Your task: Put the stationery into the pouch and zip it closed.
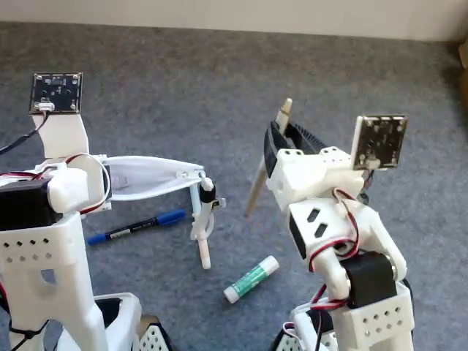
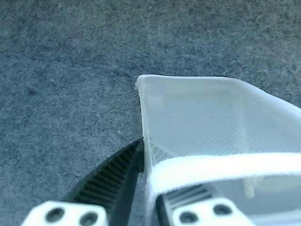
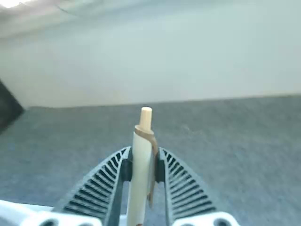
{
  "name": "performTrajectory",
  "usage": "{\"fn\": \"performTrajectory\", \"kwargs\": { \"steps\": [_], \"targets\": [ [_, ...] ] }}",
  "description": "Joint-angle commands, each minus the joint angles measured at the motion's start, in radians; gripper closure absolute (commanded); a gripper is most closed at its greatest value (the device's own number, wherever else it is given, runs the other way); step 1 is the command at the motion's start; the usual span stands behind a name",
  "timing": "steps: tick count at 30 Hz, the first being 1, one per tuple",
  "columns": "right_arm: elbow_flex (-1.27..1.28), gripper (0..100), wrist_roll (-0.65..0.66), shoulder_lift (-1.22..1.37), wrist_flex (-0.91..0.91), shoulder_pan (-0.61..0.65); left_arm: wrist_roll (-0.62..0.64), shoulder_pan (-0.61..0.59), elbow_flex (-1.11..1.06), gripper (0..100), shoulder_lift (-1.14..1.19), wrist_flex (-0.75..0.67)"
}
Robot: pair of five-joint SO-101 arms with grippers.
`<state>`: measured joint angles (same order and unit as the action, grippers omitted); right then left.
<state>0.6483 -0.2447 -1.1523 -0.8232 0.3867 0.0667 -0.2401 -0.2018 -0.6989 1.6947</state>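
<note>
The right gripper (image 3: 141, 164) is clamped around a slim, smooth beige pen (image 1: 257, 183) with a clip and a push button on top. It holds the pen clear of the grey, felt-like table covering (image 1: 146, 95), tilted, with its tip pointing down toward the middle of the table. The left gripper (image 2: 143, 155) pinches one end of the task's pouch (image 1: 153, 179), a flat, translucent white mesh bag with a woven band along its mouth. The pouch stretches from that grip toward the table's centre.

The step in hand appears to be feeding the beige pen into the pouch. To do it well, the pen should probably be turned closer to the line of the pouch's mouth and slid in tip first. Meanwhile the left jaws should hold the limp mesh taut and slightly lifted so the opening gapes rather than folds shut. The mesh looks soft and likely to snag a clip, so a shallow entry angle seems wise.

Three items lie loose on the covering:
- A white stick-shaped pen with a dark band (image 1: 202, 245) lies just beside the pouch's free end.
- A thin marker with a blue cap (image 1: 135, 228) lies nearer the left arm's base.
- A short glue stick with a green label (image 1: 251, 279) lies toward the near edge, between the two arms.
</note>
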Motion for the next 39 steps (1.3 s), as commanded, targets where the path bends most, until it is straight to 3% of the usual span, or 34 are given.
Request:
{"fn": "performTrajectory", "kwargs": {
  "steps": [1,29,39],
  "targets": [
    [-0.015,99.4,-0.002,-0.038,0.058,0.081,-0.009,0.018,0.054,99,-0.002,0.002],
    [-0.013,99.4,0.000,-0.030,0.354,0.390,-0.003,0.016,0.015,99,-0.010,0.006],
    [-0.013,99.4,0.000,0.018,0.605,0.444,-0.003,0.015,0.013,99,-0.010,0.008]
  ]
}}
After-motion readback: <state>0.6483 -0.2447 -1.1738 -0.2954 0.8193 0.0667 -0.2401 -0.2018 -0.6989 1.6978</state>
